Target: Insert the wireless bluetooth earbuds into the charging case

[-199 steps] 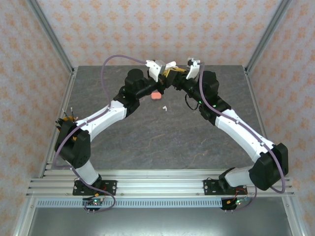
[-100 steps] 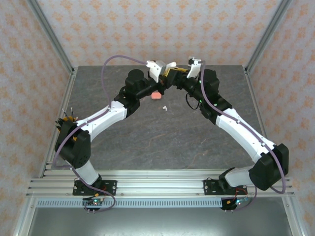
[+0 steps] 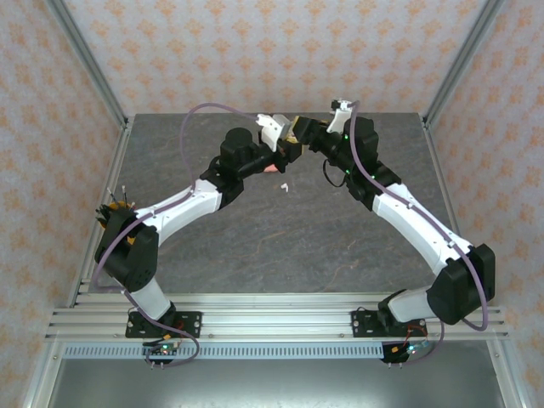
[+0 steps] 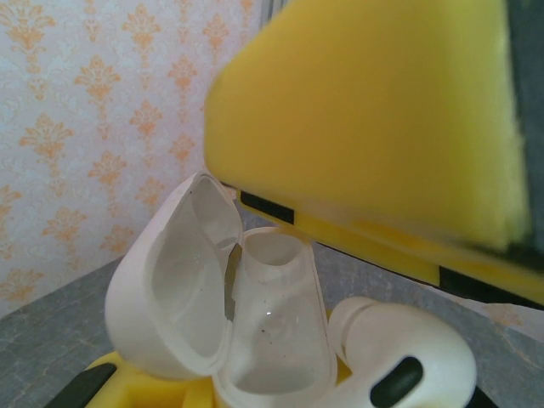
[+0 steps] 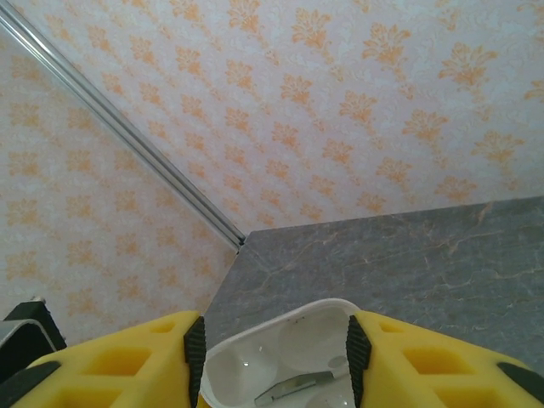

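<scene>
Both arms are reaching in to the far middle of the table (image 3: pixel 255 246), and the two hands meet nose to nose up there. The left hand (image 3: pixel 284 148) is clamped tight on the white charging case (image 4: pixel 272 323), holding it clear of the table with its lid (image 4: pixel 170 289) swung open to the left and the hollow body facing the wrist camera. Look at that close-up: a white earbud (image 4: pixel 399 361) with a dark oval spot sits hard against the right side of the case body, though whether it is fully seated in its well is not clear from here. Looming right over the case is a big yellow finger (image 4: pixel 365 110) of the right hand (image 5: pixel 274 353). From the right wrist, the open case rests squarely between that hand's two yellow fingers (image 5: pixel 110 365), the black pads just at its sides, and I cannot tell whether they are pressing it or merely framing it. Down on the table, a second white earbud (image 3: pixel 285 185) lies loose, just on the near side of the meeting hands. A coral-red object (image 3: pixel 271 168) lies beside it, partly tucked under the left arm, too small to make out further.
</scene>
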